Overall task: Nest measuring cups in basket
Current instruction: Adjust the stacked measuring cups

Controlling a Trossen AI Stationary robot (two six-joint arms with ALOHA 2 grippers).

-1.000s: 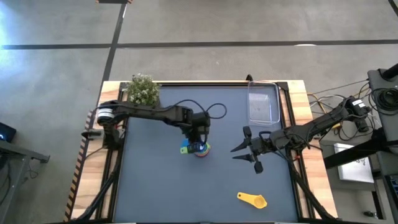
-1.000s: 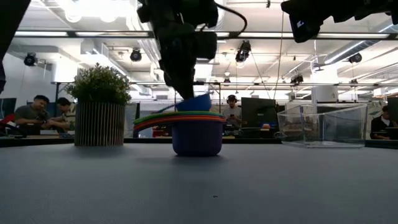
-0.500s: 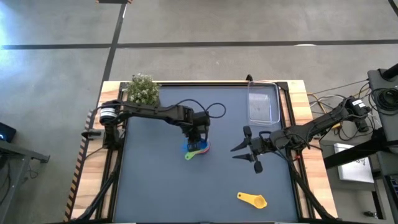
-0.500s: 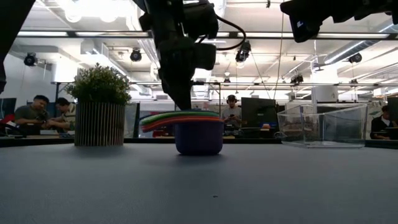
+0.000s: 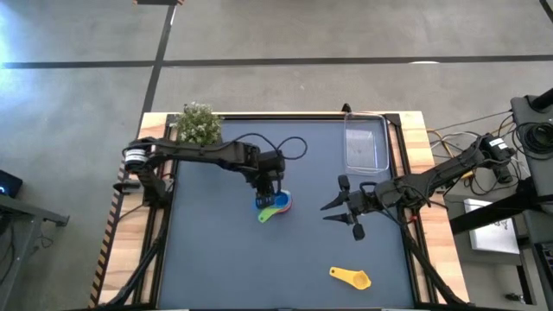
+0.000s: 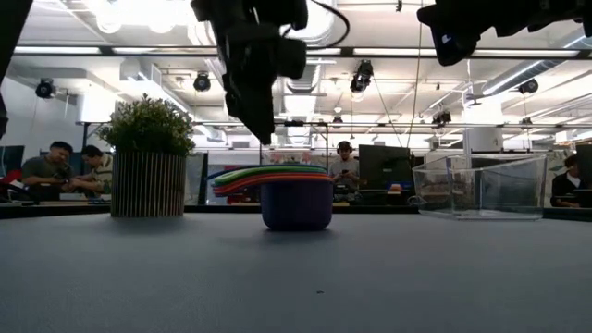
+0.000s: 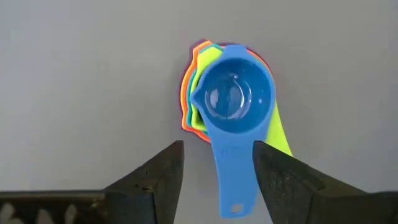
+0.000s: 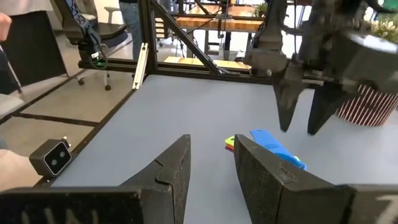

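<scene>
A nested stack of measuring cups stands on its base near the table's middle, with the blue cup on top. Green, orange, red and purple rims show below it. My left gripper hangs open just above the stack. In the left wrist view its fingers stand either side of the blue handle without touching. The yellow cup lies alone near the near edge. The clear basket sits at the far right. My right gripper waits open, right of the stack.
A potted plant stands at the table's far left corner. The basket holds nothing that I can see. Bare table lies between the stack and the basket. People sit in the room beyond the table.
My left gripper lowered the tilted blue cup into the stack and let it go. It then rose clear and drew slightly toward the table's left. The blue cup now sits level in the stack, its handle pointing toward the table's left.
</scene>
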